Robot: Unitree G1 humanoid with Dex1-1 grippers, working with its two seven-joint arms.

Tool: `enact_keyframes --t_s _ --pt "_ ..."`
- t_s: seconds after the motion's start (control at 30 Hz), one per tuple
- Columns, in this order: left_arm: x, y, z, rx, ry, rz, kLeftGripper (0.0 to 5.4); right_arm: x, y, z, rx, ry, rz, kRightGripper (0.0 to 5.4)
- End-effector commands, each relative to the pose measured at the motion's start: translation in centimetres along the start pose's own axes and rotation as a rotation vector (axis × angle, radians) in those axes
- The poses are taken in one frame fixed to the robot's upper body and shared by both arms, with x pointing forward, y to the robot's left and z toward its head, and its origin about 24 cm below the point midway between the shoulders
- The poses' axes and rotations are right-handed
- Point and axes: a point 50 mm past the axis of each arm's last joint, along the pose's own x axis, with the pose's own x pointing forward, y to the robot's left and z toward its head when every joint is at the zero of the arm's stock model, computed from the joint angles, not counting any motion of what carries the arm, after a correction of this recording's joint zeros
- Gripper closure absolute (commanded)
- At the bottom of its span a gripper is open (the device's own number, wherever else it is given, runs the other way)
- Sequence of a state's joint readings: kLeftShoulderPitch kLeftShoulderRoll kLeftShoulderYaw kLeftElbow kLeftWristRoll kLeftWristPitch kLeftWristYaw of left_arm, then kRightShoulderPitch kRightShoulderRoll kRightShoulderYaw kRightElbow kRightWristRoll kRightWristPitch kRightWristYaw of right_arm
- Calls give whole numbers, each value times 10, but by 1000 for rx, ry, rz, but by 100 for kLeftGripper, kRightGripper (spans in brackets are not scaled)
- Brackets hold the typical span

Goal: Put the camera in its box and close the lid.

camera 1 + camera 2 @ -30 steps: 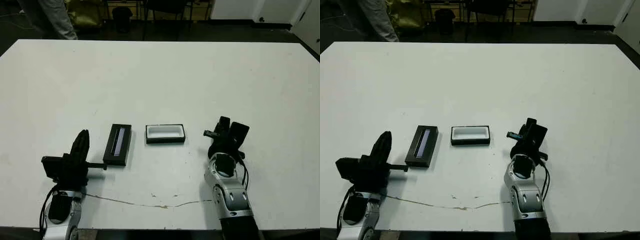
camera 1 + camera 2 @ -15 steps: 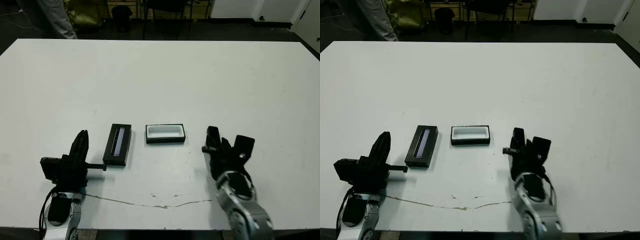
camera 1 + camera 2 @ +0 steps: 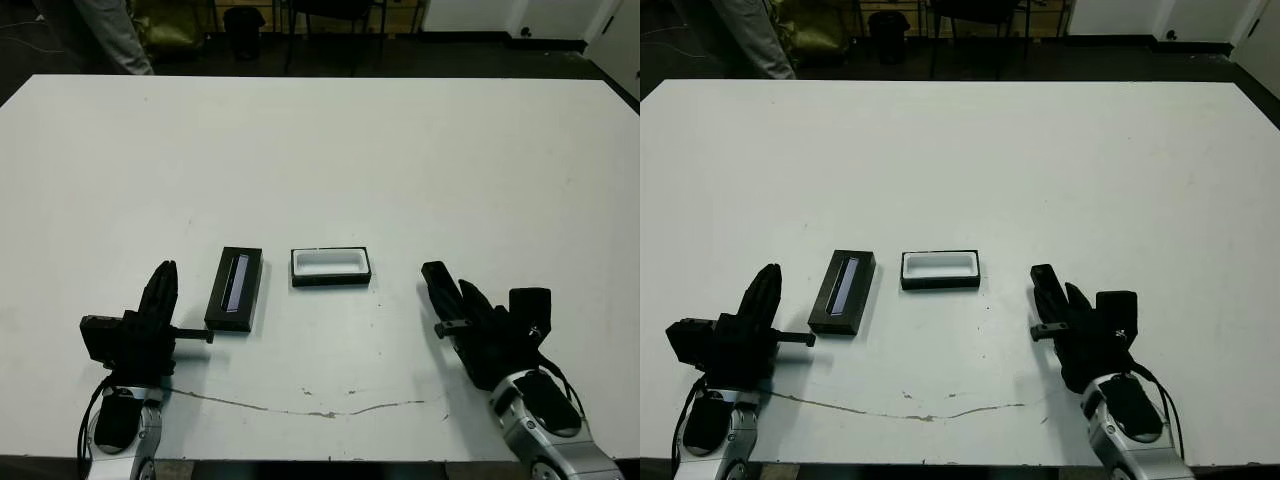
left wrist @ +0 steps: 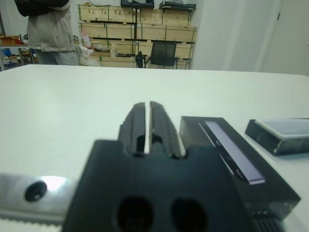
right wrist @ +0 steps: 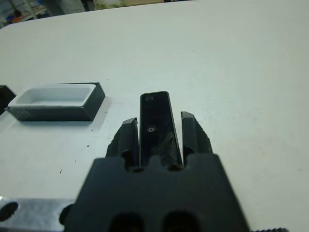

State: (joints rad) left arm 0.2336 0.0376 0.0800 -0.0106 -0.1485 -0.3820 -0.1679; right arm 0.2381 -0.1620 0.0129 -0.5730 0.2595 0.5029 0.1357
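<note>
The box [image 3: 331, 280], a shallow black tray with white lining, lies open at the table's middle. Left of it lies the lid [image 3: 236, 288], black with a grey window strip facing up. In the right wrist view my right gripper [image 5: 158, 121] is shut on the camera [image 5: 155, 123], a slim black bar standing between the fingers, with the box [image 5: 53, 102] ahead and off to one side. In the head views the right gripper [image 3: 447, 288] sits right of the box, near the front edge. My left gripper [image 3: 163, 283] is shut on nothing, just left of the lid [image 4: 231, 159].
A thin crack line [image 3: 330, 410] runs across the white table near its front edge. A person [image 4: 46, 29] stands beyond the far left corner, with chairs and shelves behind. Wide bare table lies behind the box.
My right arm has drawn back toward the front edge and to the right, away from the box, with the camera still held. The left arm, lid and box have stayed put.
</note>
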Motion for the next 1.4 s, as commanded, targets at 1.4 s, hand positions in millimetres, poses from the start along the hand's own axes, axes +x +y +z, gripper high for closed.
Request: enact_keyframes --t_s 1.4 --pt "-15 -6 -14 18 81 23 540 114 6 119 -523 76 1042 454"
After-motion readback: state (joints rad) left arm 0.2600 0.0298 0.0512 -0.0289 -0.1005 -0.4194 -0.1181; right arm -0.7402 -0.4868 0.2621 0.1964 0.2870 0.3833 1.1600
